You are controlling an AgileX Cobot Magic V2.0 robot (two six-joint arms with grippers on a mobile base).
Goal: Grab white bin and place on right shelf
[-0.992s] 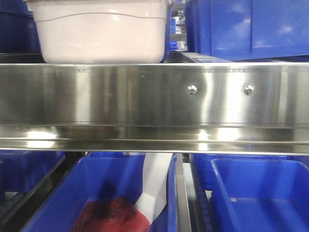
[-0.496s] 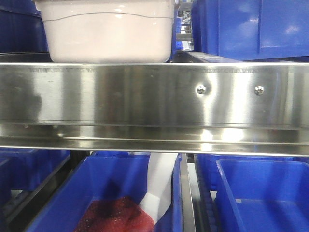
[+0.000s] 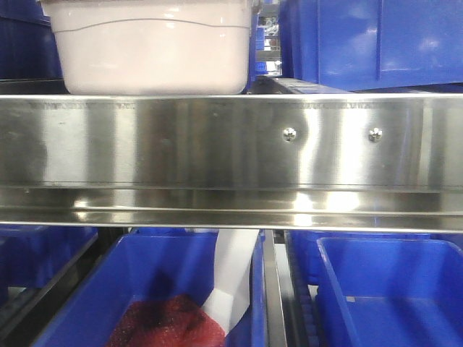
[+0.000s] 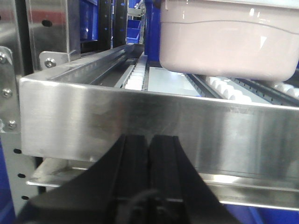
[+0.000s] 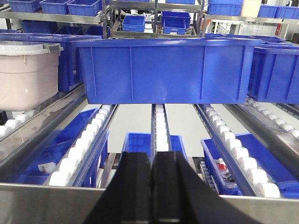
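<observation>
You have not yet gripped the white bin (image 3: 152, 47), which sits on the roller lane behind the steel shelf rail (image 3: 231, 141), while your left gripper (image 4: 149, 144) and right gripper (image 5: 152, 161) are both closed and empty, so grasp and transfer remain.

Bright overhead light; glare on steel rail (image 3: 217, 144) (soft focus).

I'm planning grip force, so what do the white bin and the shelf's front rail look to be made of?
The white bin looks like smooth, slightly translucent pinkish-white plastic: soft glossy highlights, rounded moulded corners and a curved ridge. The front rail looks like brushed stainless steel: mirror-like streaked reflections and two screws.
</observation>
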